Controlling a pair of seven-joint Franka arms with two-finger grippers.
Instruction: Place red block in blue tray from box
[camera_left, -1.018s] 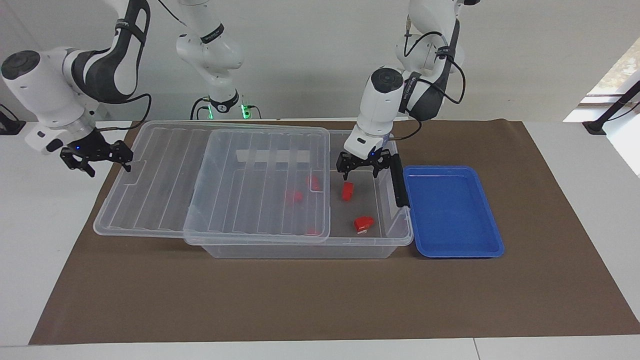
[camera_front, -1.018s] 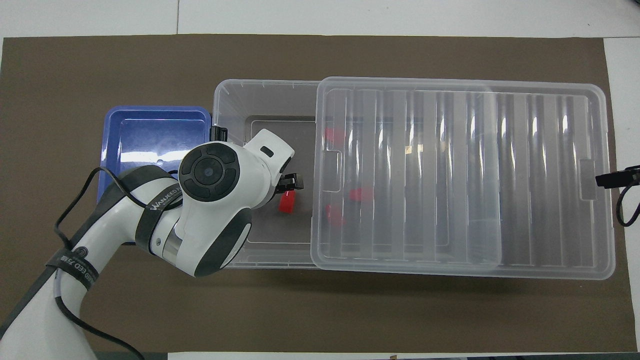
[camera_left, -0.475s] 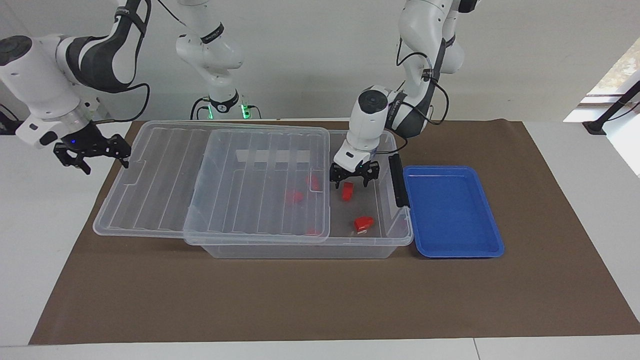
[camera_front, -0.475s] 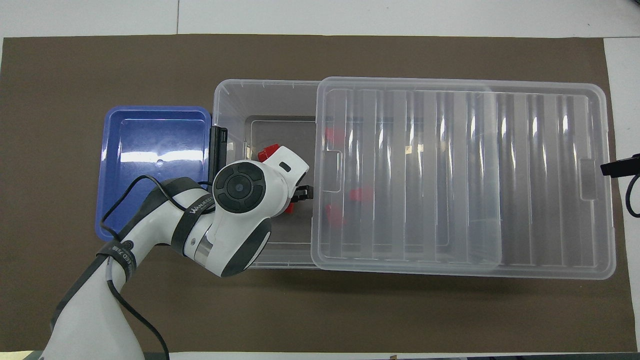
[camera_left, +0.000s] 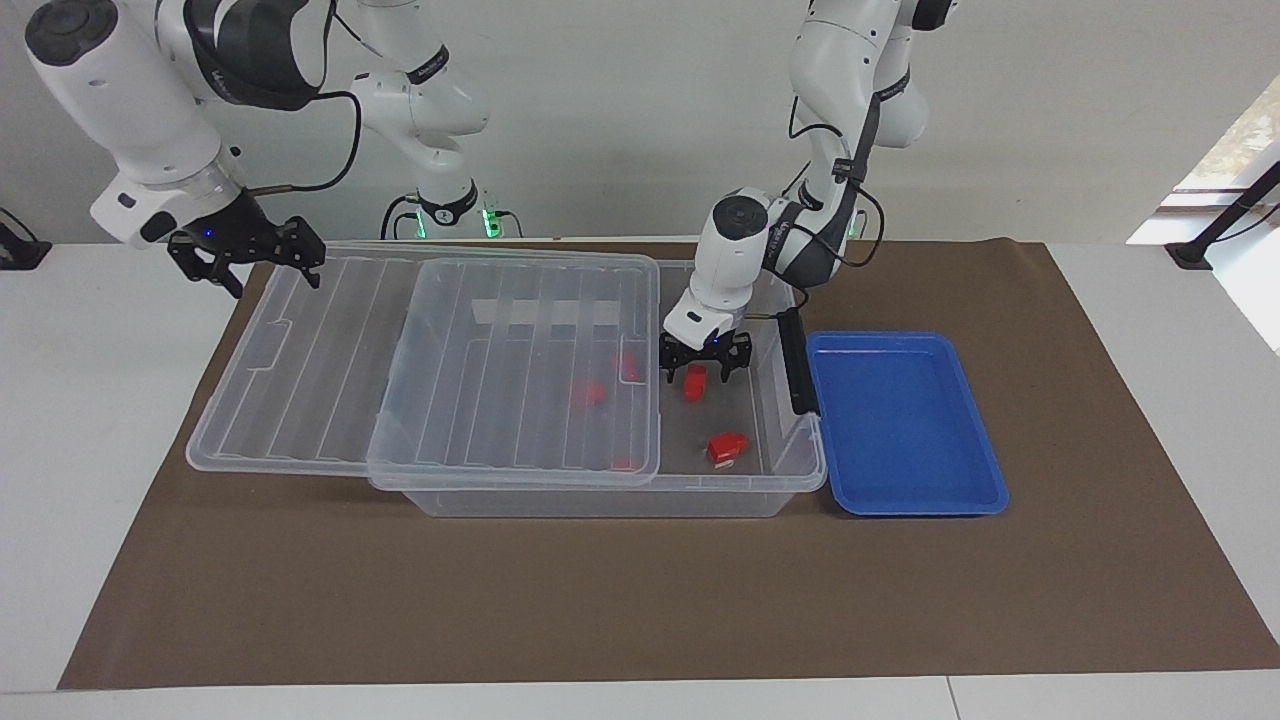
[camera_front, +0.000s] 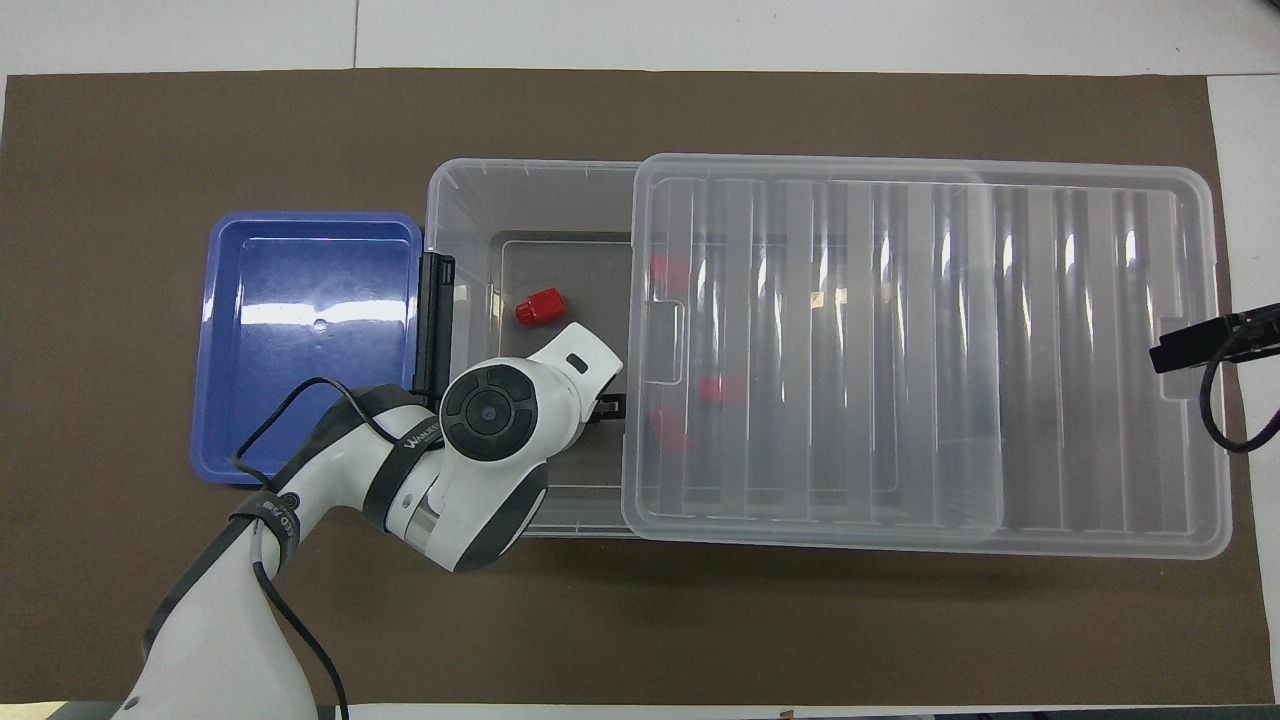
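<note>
The clear box (camera_left: 600, 502) has its open end beside the blue tray (camera_left: 905, 425). My left gripper (camera_left: 703, 368) is down inside that open end. Its fingers stand apart on either side of the small red block (camera_left: 694, 382), which rests on the box floor. From overhead the left wrist hides this block; the box (camera_front: 470, 190) and the bare tray (camera_front: 310, 340) show. My right gripper (camera_left: 245, 255) hangs open and holds nothing, above the lid's end toward the right arm.
The ribbed lid (camera_left: 450, 370) is slid toward the right arm's end and covers most of the box. A wider red block with a pale patch (camera_left: 727, 447) lies in the open part. More red pieces (camera_left: 590, 392) show under the lid. A black latch (camera_left: 795, 360) sits on the box wall next to the tray.
My left gripper has dropped into the box and now straddles the red block, its fingers still wide open. My right gripper has risen and swung over the lid's corner.
</note>
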